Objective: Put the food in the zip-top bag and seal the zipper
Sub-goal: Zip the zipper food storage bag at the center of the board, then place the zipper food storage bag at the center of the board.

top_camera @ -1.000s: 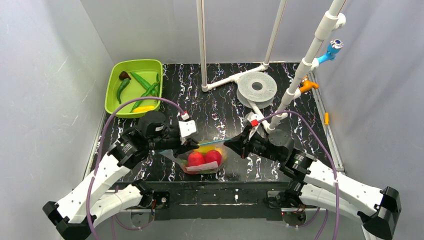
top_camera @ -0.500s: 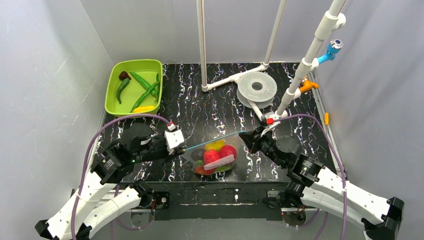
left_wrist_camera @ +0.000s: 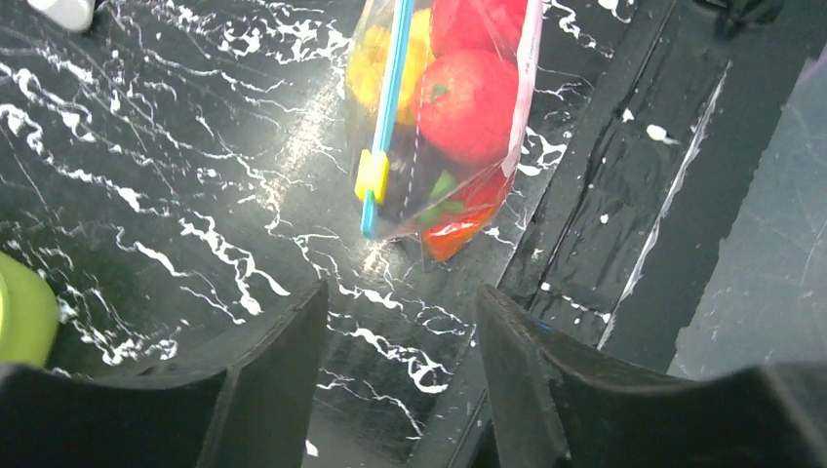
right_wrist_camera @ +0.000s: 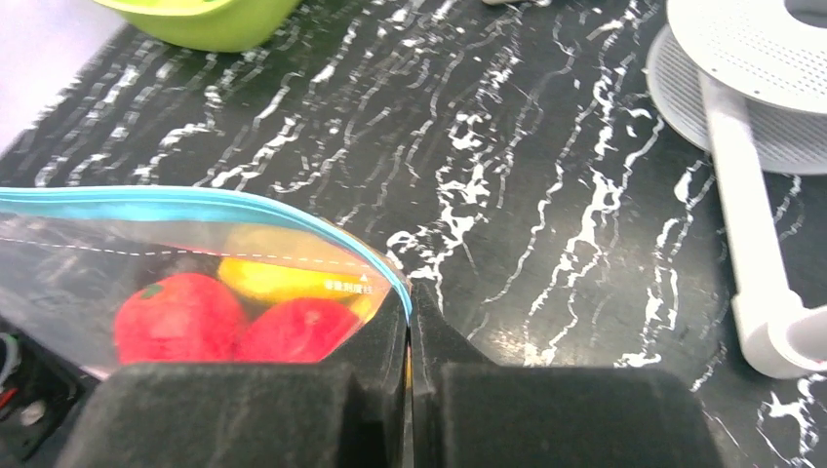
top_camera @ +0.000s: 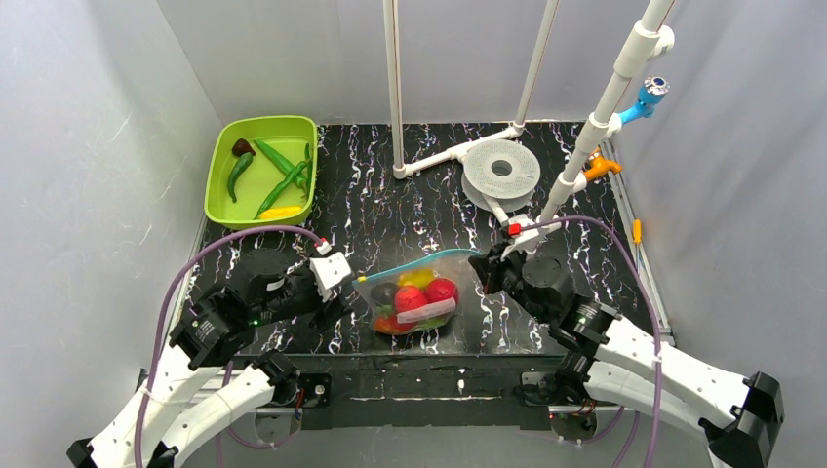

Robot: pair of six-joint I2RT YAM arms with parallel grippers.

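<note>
Left claw [top_camera: 339,292], overhead view: spread and empty, just beside the left end of the zip-top bag [top_camera: 414,297], which lies near the table's front edge with red and yellow food inside. Right claw [top_camera: 483,268]: pinching the bag's right corner, likely to anchor it while the zipper [top_camera: 410,263] is worked. The green tray [top_camera: 210,185] of peppers at far left and the white disc [top_camera: 500,171] at the back are well apart from it, and nothing blocks either claw. Left wrist view: only bare table shows between the fingers, and a yellow slider [left_wrist_camera: 372,175] sits at the zipper's near end, untouched. Right wrist view: the fingers are pressed together on the corner where the blue strip ends. Whether the seal is complete cannot be told.
</note>
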